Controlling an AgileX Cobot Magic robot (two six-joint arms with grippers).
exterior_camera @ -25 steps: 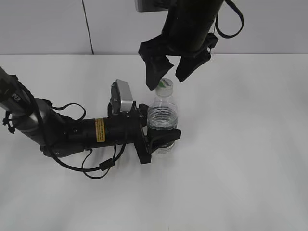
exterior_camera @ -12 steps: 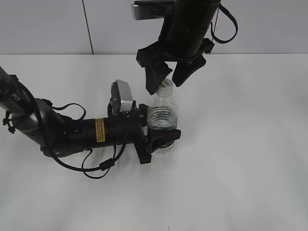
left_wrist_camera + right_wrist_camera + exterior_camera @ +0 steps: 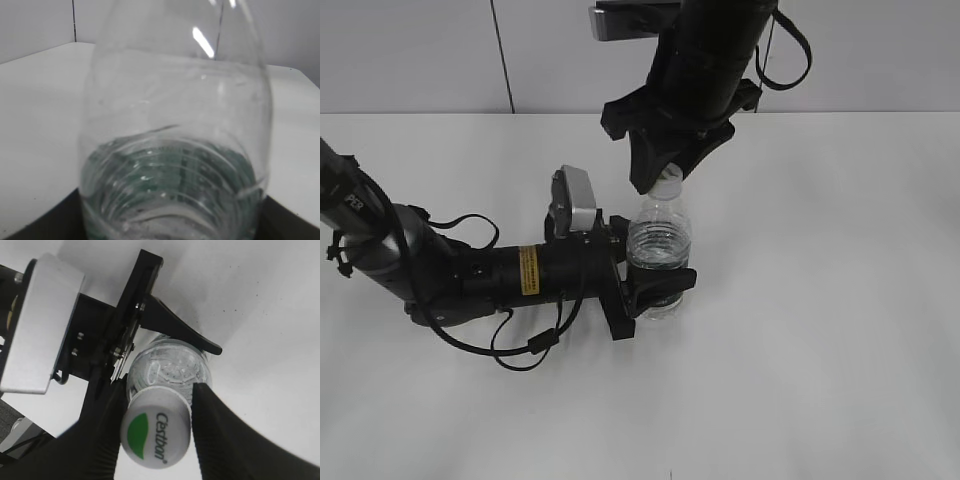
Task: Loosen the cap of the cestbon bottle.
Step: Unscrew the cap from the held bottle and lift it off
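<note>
Two grippers are working: we are clamping the bottle [image 3: 658,240] upright on the table [image 3: 820,300] with the left gripper [image 3: 655,285], while the right gripper [image 3: 156,432] is pinching the cap [image 3: 156,432] from above. We are judging that a firm, square pinch, with the bottle not turning, matters most. Cap is showing white with a green leaf; bottle clear, ribbed.

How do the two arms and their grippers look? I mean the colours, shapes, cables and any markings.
Both arms are black. The left arm is a thick tube with a yellow warning label, loose black cables and a silver camera box near its wrist. The left gripper has flat black fingers. The right gripper has broad, wedge-shaped black fingers with finely ribbed surfaces, and a black cable loops beside its wrist.
</note>
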